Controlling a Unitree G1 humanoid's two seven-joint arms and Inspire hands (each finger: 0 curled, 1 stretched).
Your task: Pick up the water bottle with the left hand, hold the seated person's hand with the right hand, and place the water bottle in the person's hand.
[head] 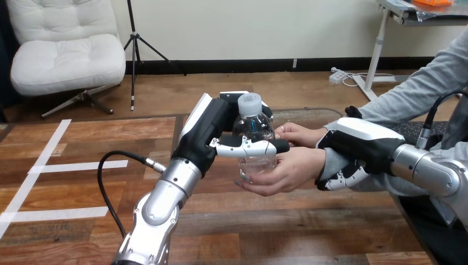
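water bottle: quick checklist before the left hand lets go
1. Left hand fingers curled round the water bottle: ok.
2. Bottle upright, cap on: ok.
3. Person's nearer hand cupped under the bottle's base, touching it: ok.
4. Right hand fingers curled round the person's wrist: ok.
5. Person's grip firm enough to bear the bottle alone: cannot tell.
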